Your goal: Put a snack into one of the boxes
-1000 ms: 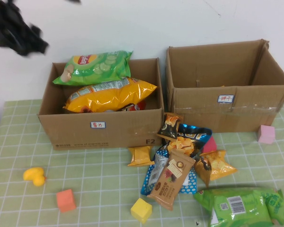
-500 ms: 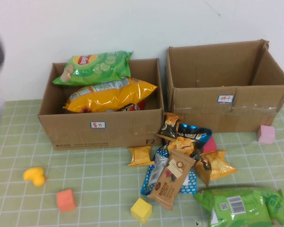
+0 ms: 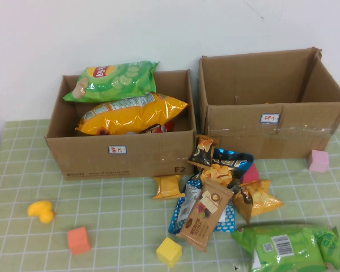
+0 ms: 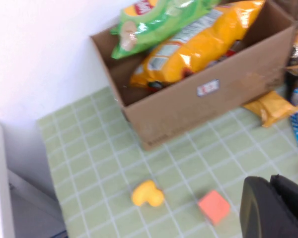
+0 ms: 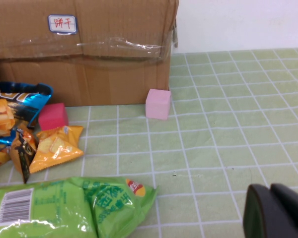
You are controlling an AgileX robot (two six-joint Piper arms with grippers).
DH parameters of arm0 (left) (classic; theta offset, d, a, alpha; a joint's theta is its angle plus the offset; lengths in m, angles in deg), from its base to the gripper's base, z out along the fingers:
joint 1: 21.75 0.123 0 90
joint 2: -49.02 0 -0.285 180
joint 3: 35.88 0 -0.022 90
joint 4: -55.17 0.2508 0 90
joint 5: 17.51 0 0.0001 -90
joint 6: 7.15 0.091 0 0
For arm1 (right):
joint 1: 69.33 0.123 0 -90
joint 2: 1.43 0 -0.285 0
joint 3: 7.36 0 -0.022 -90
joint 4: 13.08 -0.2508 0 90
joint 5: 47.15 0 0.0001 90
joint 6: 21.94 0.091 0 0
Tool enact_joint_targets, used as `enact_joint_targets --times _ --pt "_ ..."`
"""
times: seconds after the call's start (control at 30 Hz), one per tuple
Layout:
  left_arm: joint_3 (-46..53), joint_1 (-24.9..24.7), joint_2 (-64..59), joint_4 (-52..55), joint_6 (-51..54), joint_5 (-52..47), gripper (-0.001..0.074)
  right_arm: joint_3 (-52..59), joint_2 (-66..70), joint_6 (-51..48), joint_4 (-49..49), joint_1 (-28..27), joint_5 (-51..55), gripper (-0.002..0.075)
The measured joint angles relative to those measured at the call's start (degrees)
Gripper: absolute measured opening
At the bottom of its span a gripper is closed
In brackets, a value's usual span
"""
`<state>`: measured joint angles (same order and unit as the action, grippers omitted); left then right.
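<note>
The left cardboard box (image 3: 122, 153) holds a green chip bag (image 3: 113, 79) lying on a yellow chip bag (image 3: 133, 113). The right cardboard box (image 3: 272, 122) looks empty. A pile of small snack packets (image 3: 215, 192) lies in front of the boxes, and a large green bag (image 3: 289, 246) lies at the front right. Neither arm shows in the high view. In the left wrist view, my left gripper (image 4: 270, 186) is shut and empty, above the cloth near an orange cube (image 4: 214, 207). In the right wrist view, my right gripper (image 5: 269, 191) is shut and empty, to the side of the green bag (image 5: 64, 208).
A yellow duck toy (image 3: 41, 211), an orange cube (image 3: 79, 239) and a yellow cube (image 3: 169, 251) lie on the green checked cloth at the front left. A pink cube (image 3: 318, 161) sits by the right box. A magenta cube (image 5: 53, 116) sits by the snack pile.
The dark left arm at the top left of the high view has swung out of that view. The snacks and boxes have not moved.
</note>
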<state>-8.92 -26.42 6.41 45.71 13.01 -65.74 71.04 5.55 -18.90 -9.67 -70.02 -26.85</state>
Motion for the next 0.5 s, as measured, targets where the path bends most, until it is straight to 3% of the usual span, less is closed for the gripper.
enact_joint_targets --times 0.17,0.5 --pt "2.26 0.0 8.59 0.98 -0.23 -2.85 -0.0001 0.0 0.0 0.0 0.0 0.0 0.0 -0.0002" --pt "24.91 0.0 21.06 8.42 -9.92 21.19 -0.0001 0.0 0.0 0.0 0.0 0.0 0.0 -0.0002"
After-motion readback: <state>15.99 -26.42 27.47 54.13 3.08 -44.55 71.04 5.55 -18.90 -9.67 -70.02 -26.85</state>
